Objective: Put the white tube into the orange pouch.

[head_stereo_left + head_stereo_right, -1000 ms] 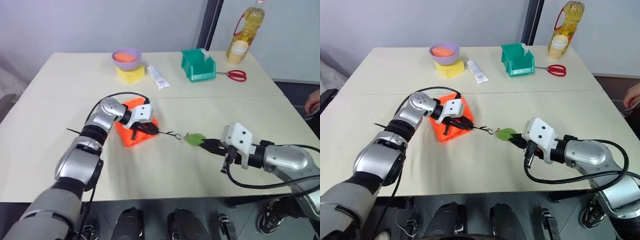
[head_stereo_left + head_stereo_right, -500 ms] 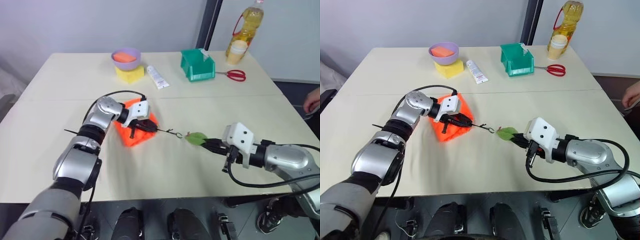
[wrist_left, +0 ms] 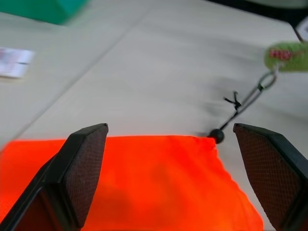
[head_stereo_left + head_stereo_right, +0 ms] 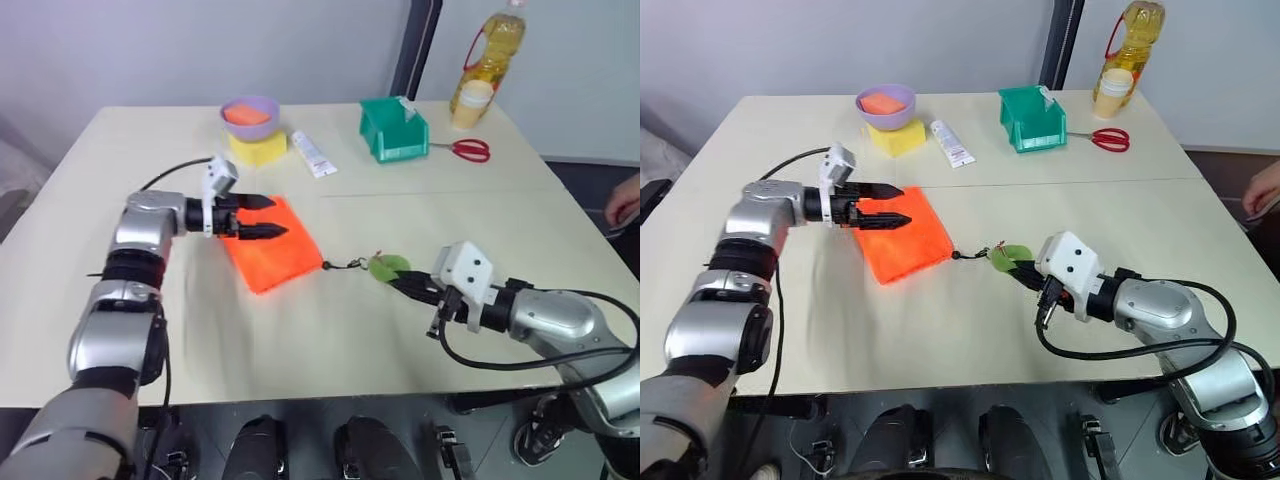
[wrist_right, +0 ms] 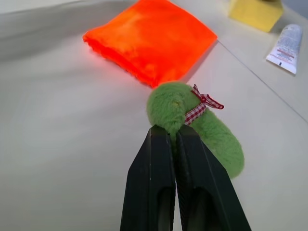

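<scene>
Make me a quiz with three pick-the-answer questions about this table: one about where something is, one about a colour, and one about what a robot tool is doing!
1. Where are the red scissors?
A. beside the oil bottle at the far right of the table
B. on the orange pouch
C. inside the purple bowl

2. What colour is the bin?
A. yellow
B. teal green
C. black

3. How is the left tool?
A. shut on the pouch
B. holding the tube
C. open, at the orange pouch's edge

Answers: 1 A, they lie on the table next to the bottle. 2 B, its walls are teal green. 3 C, its fingers stand apart and grip nothing.
</scene>
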Action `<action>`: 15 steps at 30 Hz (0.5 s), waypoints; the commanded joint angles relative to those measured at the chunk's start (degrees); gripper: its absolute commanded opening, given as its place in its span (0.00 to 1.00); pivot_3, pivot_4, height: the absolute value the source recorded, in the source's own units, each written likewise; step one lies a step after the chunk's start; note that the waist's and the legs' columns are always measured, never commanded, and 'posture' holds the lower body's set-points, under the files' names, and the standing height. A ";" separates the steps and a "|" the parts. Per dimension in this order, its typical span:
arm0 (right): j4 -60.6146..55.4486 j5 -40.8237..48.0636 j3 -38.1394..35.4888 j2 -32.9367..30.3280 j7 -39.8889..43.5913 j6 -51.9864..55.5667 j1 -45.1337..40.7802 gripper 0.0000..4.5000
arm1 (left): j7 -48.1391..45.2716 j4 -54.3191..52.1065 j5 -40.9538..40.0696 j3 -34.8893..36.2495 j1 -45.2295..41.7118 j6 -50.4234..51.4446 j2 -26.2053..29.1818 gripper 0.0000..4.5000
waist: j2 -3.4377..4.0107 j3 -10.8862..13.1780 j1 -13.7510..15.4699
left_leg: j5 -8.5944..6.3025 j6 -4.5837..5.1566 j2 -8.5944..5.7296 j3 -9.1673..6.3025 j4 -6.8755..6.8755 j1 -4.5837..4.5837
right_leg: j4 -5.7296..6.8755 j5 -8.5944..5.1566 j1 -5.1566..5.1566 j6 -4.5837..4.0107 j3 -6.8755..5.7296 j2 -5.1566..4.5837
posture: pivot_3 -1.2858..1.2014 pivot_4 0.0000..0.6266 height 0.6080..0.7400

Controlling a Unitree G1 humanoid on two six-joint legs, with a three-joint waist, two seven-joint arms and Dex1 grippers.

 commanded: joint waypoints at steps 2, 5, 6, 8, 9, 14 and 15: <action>-1.12 1.45 -1.99 -0.15 1.13 -0.78 0.04 0.00 | 3.12 -6.18 -1.32 1.06 3.21 0.01 0.73 0.99 | 0.00 0.00 0.31 | 0.00 0.00 -0.01 0.00 0.02 0.00 | 0.00 0.00 0.02 0.00 -0.01 -0.03 | 0.52 0.24 1.00; -3.31 4.43 -3.39 -1.28 3.89 0.05 1.72 0.00 | 4.09 -10.29 -1.66 0.40 6.19 0.88 0.82 0.99 | -0.01 0.00 0.37 | 0.00 0.01 -0.01 0.00 0.03 0.00 | -0.01 0.01 0.03 0.01 -0.02 -0.04 | 0.52 0.24 1.00; -4.47 5.67 -3.43 -1.64 4.79 0.46 2.22 0.00 | 4.35 -11.39 -1.73 0.21 7.02 1.19 0.83 0.99 | -0.01 0.00 0.30 | -0.01 0.01 -0.01 0.00 0.02 0.00 | -0.01 0.01 0.04 0.01 -0.02 -0.04 | 0.52 0.24 1.00; -6.75 7.64 -2.88 -2.27 6.09 1.27 2.98 0.00 | 4.58 -13.36 -1.78 -0.18 8.53 1.72 0.84 0.99 | 0.00 0.00 0.23 | -0.01 0.01 -0.01 -0.01 0.02 0.00 | 0.00 0.01 0.03 0.00 -0.02 -0.03 | 0.52 0.24 1.00; -7.76 8.33 -2.54 -2.50 6.48 1.65 3.30 0.00 | 4.61 -14.37 -1.79 -0.40 9.27 2.01 0.86 0.99 | 0.00 0.00 0.12 | -0.01 0.02 0.00 -0.01 0.01 0.00 | 0.00 0.01 0.03 0.00 -0.02 -0.02 | 0.52 0.24 1.00; -10.96 9.85 -1.99 -4.85 7.47 4.09 4.85 0.00 | 4.31 -18.77 -1.34 -2.19 12.16 2.90 1.27 0.99 | -0.01 0.00 0.04 | -0.05 0.09 0.00 -0.02 0.01 0.03 | 0.00 0.01 0.06 0.01 -0.02 -0.02 | 0.52 0.24 1.00; -11.12 8.87 -1.81 -6.03 7.74 4.15 5.62 0.00 | 4.23 -19.21 -1.28 -2.56 12.41 2.89 1.41 0.99 | -0.01 0.00 0.09 | -0.06 0.10 0.00 -0.02 0.01 0.03 | 0.00 0.01 0.07 0.01 -0.02 -0.02 | 0.52 0.24 1.00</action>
